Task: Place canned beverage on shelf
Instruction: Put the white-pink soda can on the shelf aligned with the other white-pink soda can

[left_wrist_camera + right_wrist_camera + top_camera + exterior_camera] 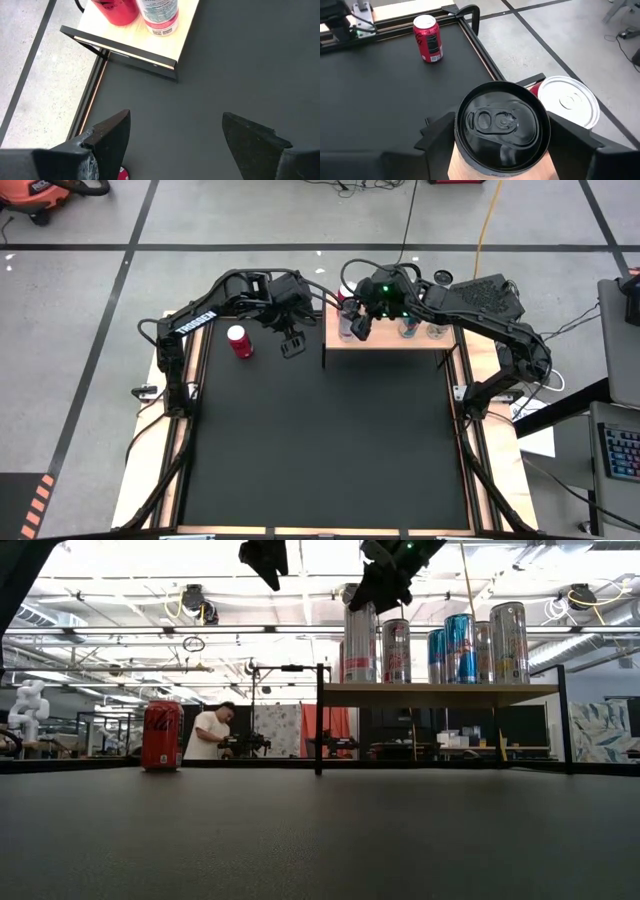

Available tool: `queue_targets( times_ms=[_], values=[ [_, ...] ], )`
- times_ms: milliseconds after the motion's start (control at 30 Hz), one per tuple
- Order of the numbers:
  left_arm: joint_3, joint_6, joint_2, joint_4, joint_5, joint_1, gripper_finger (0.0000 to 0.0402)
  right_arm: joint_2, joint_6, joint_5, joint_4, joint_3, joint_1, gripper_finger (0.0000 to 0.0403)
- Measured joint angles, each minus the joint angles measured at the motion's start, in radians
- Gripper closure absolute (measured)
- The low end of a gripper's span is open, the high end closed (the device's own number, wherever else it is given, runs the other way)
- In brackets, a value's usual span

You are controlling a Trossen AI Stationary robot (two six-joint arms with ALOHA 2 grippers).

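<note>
The right end effector (pixel 502 150) was set around a black-topped can (pixel 502 125) standing on the shelf (pixel 385 342), fingers flanking it; a firm grip could not be told. Just beside it stood a white-topped can (pixel 568 101). The left end effector (pixel 175 142) was held released over the table (pixel 320 440), a red can (pixel 240 341) near it.

The surface (pixel 330 450) is covered in matt black, edged with pale wood strips (pixel 140 470). The shelf (pixel 440 694) is made of smooth pale wood on black metal supports (pixel 320 720). Glossy metal is shown by the cans (pixel 452 648), and a shiny black lid (pixel 502 125) is seen.
</note>
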Motion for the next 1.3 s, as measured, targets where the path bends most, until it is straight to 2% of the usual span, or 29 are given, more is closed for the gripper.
queue_targets(
  times_ms=[300, 667, 1100, 1300],
  values=[
    [0.0, -0.001, 0.0, -0.001, 0.0, 0.0, 0.0091, -0.009, 0.074, 0.003, -0.014, 0.0, 0.0, 0.0163],
    [0.0, -0.006, 0.0, -0.003, 0.0, 0.0, 0.0091, -0.057, 0.051, 0.009, -0.082, -0.001, 0.023, 0.0164],
    [0.0, -0.008, 0.0, -0.004, 0.0, 0.0, 0.0091, -0.08, 0.058, 0.24, -0.196, 0.0, 0.05, 0.0165],
    [0.0, -0.008, 0.0, -0.006, 0.0, 0.0, 0.0091, -0.085, 0.085, 0.275, -0.213, 0.0, 0.073, 0.0165]
  ],
)
